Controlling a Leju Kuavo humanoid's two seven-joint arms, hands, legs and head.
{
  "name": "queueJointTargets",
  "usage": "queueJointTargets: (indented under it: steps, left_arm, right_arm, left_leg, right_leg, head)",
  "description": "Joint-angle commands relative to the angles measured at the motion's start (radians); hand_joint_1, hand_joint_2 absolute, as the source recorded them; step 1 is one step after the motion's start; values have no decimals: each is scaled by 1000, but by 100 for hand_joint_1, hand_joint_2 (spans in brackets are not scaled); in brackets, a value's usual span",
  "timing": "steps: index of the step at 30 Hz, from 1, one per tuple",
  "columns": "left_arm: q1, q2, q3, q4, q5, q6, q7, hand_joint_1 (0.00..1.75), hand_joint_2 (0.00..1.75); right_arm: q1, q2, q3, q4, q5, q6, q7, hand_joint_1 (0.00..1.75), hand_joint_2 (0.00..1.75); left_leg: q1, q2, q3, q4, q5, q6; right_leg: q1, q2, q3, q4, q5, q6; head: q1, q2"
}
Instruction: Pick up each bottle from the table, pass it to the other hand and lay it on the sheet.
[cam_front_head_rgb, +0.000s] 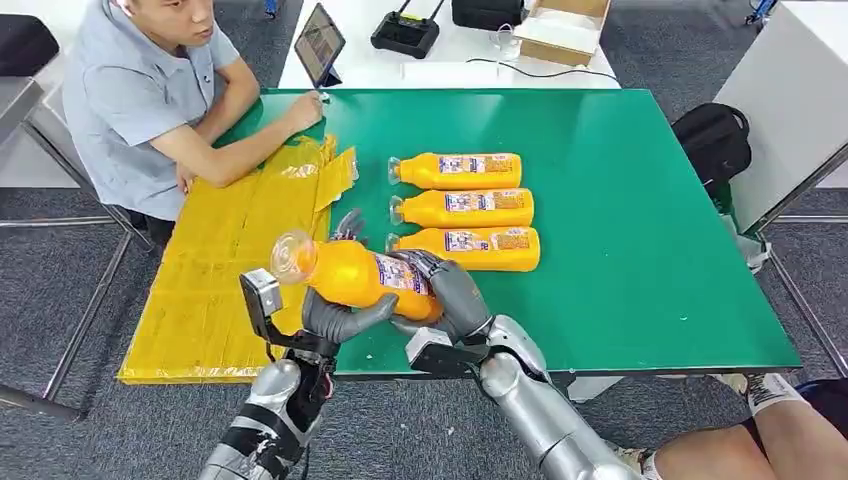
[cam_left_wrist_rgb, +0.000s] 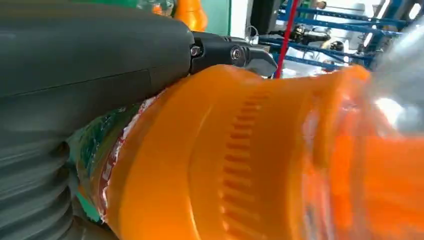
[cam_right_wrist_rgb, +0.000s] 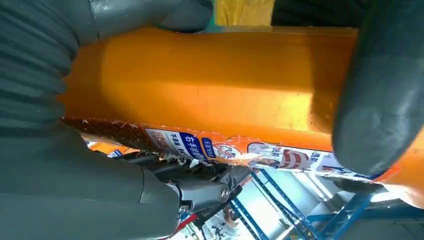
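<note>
— Bottles first, from the head view: what is where?

— Three orange bottles lie in a column on the green table, centre of the frame, caps pointing left. A fourth, the held bottle, is lifted in the lower centre, its clear cap tilted toward the upper left. The yellow sheet covers the table's left part, with a person seated in the upper left, forearms resting on it.

— And the hands?

— The left hand cups the held bottle from beneath near its neck end; the right hand wraps the labelled end, fingers curled over the top. Both grip it at once.

— Does the left wrist view add anything?

— It shows the ribbed orange shoulder of the held bottle very close, filling the lower right, with the grey thumb pressed along it across the upper left. The label's torn edge shows at the lower left.

— The right wrist view?

— There the bottle's smooth side spans the frame, the label's print visible below it. A dark finger clamps over it at the right, the thumb at the top.
</note>
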Motion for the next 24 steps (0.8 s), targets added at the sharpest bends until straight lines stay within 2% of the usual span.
queueJointTargets:
  steps: [1, 5, 6, 7, 8, 9, 10, 16, 20, 24]
  left_arm:
    - [-59, 4, -30, 105, 6, 23, 6, 31, 175]
    - [-59, 4, -30, 105, 6, 23, 6, 31, 175]
    - [-58, 3, -25, 104, 13, 27, 4, 175, 175]
    - [-56, 0, -17, 100, 22, 33, -3, 175, 175]
    - [-54, -1, -12, 94, 35, 27, -7, 175, 175]
    - [-51, -1, -6, 87, 49, 21, -10, 175, 175]
    - [-46, -1, 1, 74, 66, 14, -11, 175, 175]
    - [-40, 16, 21, 58, 179, -98, 41, 175, 175]
    - [-32, 32, 36, 36, 201, -102, 63, 175, 175]
    - [-22, 47, 42, 21, 199, -86, 68, 175, 175]
  right_arm:
    - [-47, 4, 87, 85, -11, 21, -5, 175, 175]
    - [-47, 4, 87, 85, -11, 21, -5, 175, 175]
    - [-47, 5, 89, 92, -14, 23, -6, 173, 175]
    - [-46, 6, 92, 100, -15, 30, -5, 166, 175]
    - [-45, 8, 95, 108, -17, 33, -5, 122, 175]
    - [-44, 12, 97, 120, -17, 28, -1, 0, 175]
    - [-40, 18, 93, 127, -23, 20, 5, 0, 0]
    - [-22, 11, 66, 125, -47, -38, -17, 0, 0]
    - [25, -7, 3, 54, -87, -94, -65, 0, 0]
    - [52, -24, 5, 4, -101, -109, -65, 0, 0]
  left_leg:
    - [0, 2, 5, 0, -2, 1]
    - [0, 1, 3, 0, -1, 1]
    - [0, 1, 3, 0, -1, 1]
    - [0, 2, 4, 0, -2, 1]
    - [0, 1, 3, 0, -1, 1]
    - [0, 1, 2, 0, -1, 1]
    - [1, 1, 4, 0, -2, 1]
    - [1, 1, 3, -1, -1, 1]
    - [0, 1, 3, 0, -1, 1]
    - [0, 0, 4, -1, -1, 1]
  right_leg:
    - [1, 0, 4, 0, -1, -3]
    - [1, 0, 3, 0, -1, -3]
    - [1, 0, 2, 0, -1, -3]
    - [1, 0, 4, 0, -1, -3]
    - [1, 0, 3, 0, -1, -3]
    - [1, 0, 2, 0, -1, -2]
    - [1, 0, 4, -1, -1, -3]
    - [1, 0, 2, -1, -1, -2]
    - [1, 0, 3, -1, -1, -2]
    - [1, -1, 4, -1, -2, -3]
  head:
    - [0, 0]
    - [0, 0]
    - [0, 0]
    - [0, 0]
    - [0, 0]
    - [0, 0]
    - [0, 0]
    - [0, 0]
    - [0, 0]
    - [0, 0]
